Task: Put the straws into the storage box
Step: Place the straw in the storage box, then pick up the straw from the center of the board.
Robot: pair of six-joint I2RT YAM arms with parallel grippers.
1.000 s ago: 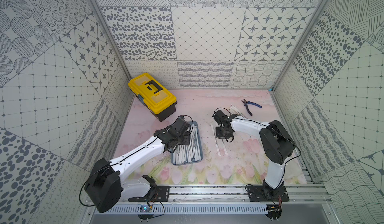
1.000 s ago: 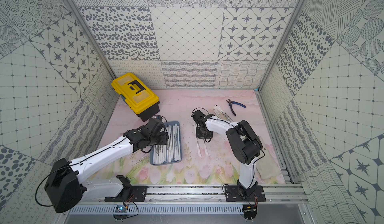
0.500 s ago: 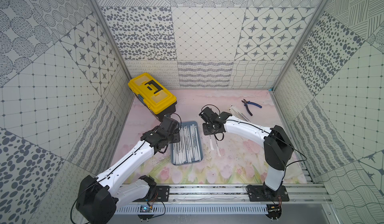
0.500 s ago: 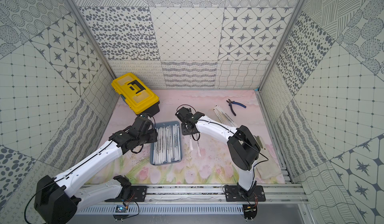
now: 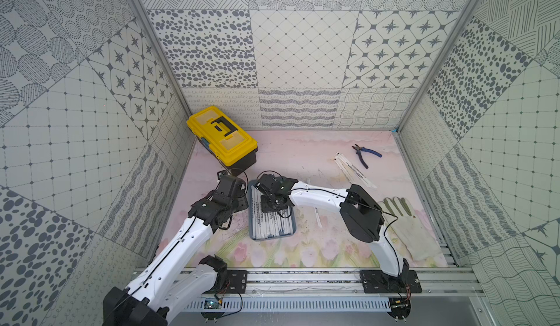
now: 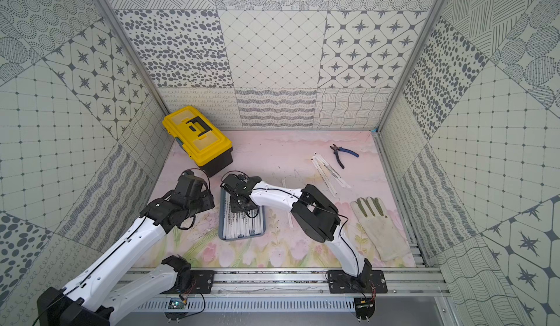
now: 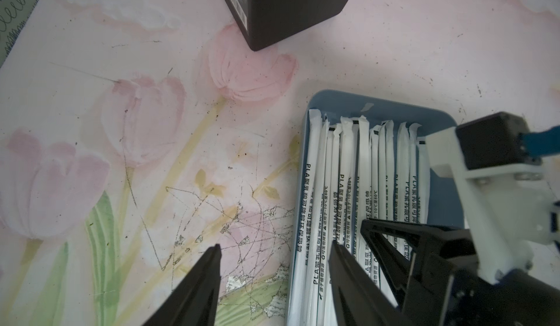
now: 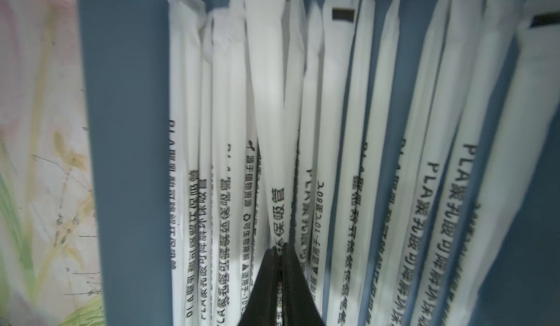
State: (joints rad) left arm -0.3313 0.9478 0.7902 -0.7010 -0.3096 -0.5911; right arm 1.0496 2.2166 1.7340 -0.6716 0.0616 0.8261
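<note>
**Right jaws** (image 8: 280,248): closed together. I judge them clamped on one white paper-wrapped straw (image 8: 271,103), which runs out from the tips, lengthwise above the rest.

**Task items:** Directly beneath and ahead of these jaws lies the shallow blue-grey plastic storage box (image 8: 130,127). A row of wrapped straws (image 8: 348,127) lies parallel on its floor, packed close on either side of the tips. In a top view the right jaws sit over the far half of the box.

**Left jaws** (image 7: 275,245): apart, with nothing between them. They hang over the flower-printed tabletop (image 7: 91,67). The box's long wall runs under one jaw, and the right jaws stand just beside them.

**Step in hand, as I read it:** laying the held straw down. My recommendations:
- Keep the straw in line with the row under the jaws.
- Lower it until it rests on the pile before letting go.
- Part the jaws only slightly, since neighbouring wrappers crowd the tips.
- Withdraw straight up so no wrapper clings and lifts.
- Keep the left jaws out of the box, given how close the two pairs stand.

**Outstanding:** loose straws (image 5: 353,170) lie on the tabletop well away from both pairs of jaws. What looks like a single one (image 5: 317,218) lies nearer, on the open side of the right jaws.
</note>
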